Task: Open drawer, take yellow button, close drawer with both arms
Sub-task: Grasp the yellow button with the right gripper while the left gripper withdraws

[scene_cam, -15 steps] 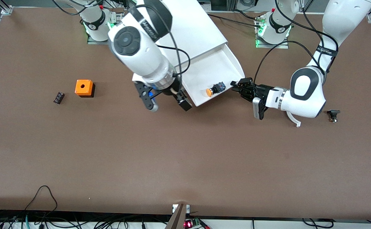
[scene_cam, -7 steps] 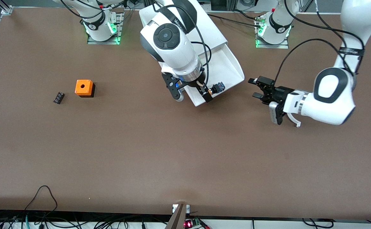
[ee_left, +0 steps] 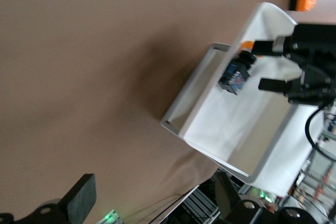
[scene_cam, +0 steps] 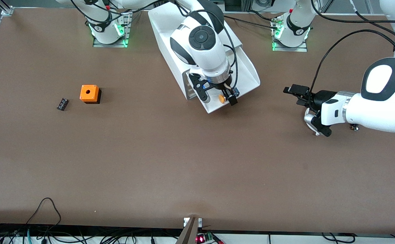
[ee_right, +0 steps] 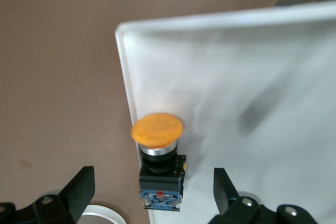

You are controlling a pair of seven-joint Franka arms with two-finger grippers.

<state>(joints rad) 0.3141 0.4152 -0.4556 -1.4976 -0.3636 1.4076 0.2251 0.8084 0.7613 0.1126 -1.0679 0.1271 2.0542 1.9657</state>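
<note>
You can read no lettering at the white pulled-out tray drawer (scene_cam: 243, 73). Your orange-capped push button (scene_cam: 222, 98) lies inside it, against the front lip. The right gripper (scene_cam: 217, 96) hangs over it, fingers spread either side. The left gripper (scene_cam: 297, 92) hovers over bare brown counter (scene_cam: 197, 162) beside the drawer, fingers open.

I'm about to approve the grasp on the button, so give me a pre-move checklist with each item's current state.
1. The drawer is pulled out: ok.
2. The button lies in the drawer near its front lip, in plain sight: ok.
3. The right gripper is over the button, fingers open: ok.
4. One finger shows on each side of the button: ok.
5. The left gripper is clear of the drawer, toward the left arm's end of the table: ok.
6. How far the fingers are above the drawer floor: cannot tell.
</note>
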